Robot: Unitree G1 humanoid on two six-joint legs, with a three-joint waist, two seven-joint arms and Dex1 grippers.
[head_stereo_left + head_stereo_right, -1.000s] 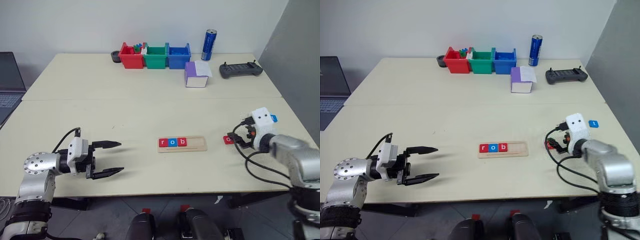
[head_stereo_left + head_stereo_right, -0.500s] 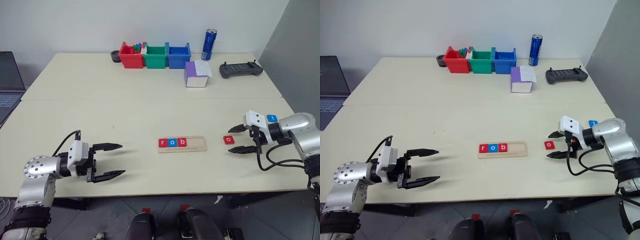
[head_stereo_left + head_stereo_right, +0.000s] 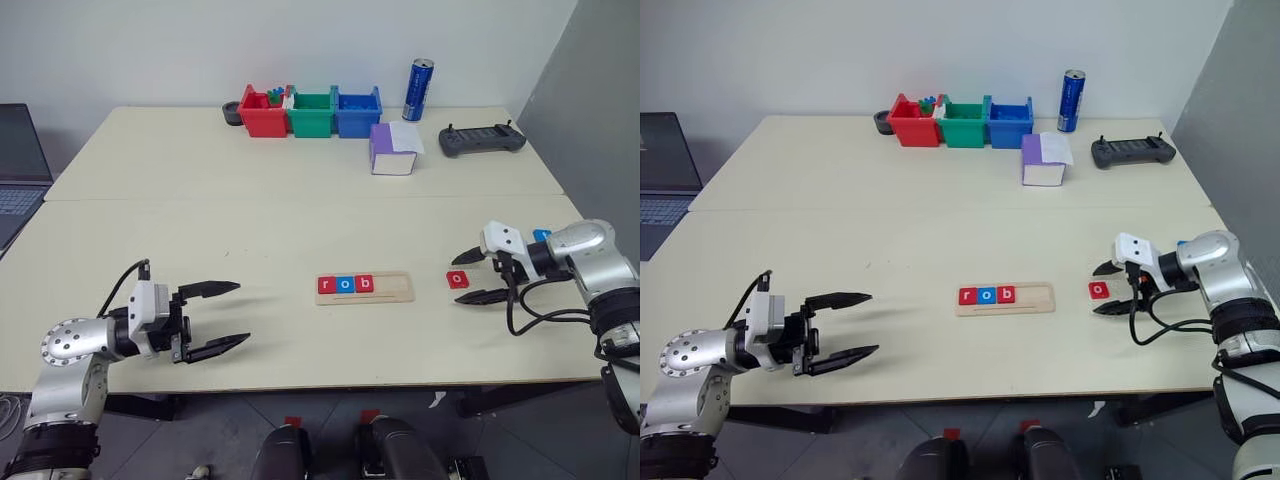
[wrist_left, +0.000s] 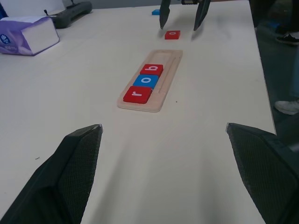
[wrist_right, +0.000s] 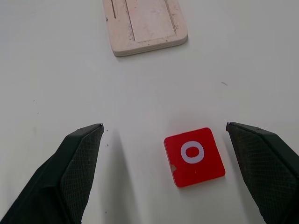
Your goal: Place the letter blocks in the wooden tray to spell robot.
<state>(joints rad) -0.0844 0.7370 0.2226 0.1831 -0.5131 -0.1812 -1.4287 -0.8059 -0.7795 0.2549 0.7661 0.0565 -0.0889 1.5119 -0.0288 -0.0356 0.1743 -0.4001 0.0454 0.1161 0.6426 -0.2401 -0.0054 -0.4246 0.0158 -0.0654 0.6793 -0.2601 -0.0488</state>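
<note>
Reaching toward the red "o" block (image 3: 457,279), my right gripper (image 3: 476,275) hangs low over the tabletop (image 3: 300,200) with its two black fingers (image 3: 468,254) spread wide, gripping nothing. In the right wrist view that block (image 5: 194,157) lies flat on the bare surface in the gap between the two fingers, nearer one finger than the other and touching neither, its white letter facing up. Just beyond it lies the empty end of the wooden tray (image 5: 145,24). From the head camera the tray (image 3: 365,288) sits near the middle of the front tabletop, with three blocks side by side filling its left part: a red "r" (image 3: 326,285), a blue "o" (image 3: 345,284) and a red "b" (image 3: 364,283); the right part of the tray is bare wood. A small blue block (image 3: 541,235) peeks out beside my right wrist, its letter too small for me to read. My left gripper (image 3: 226,317) hovers well apart from the tray on the left side, its fingers (image 3: 208,289) also spread wide and empty, pointing across toward the tray. At the far edge stand red, green and blue bins (image 3: 310,112), a blue can (image 3: 417,89), a purple-and-white box (image 3: 393,149) and a dark controller (image 3: 482,139).
</note>
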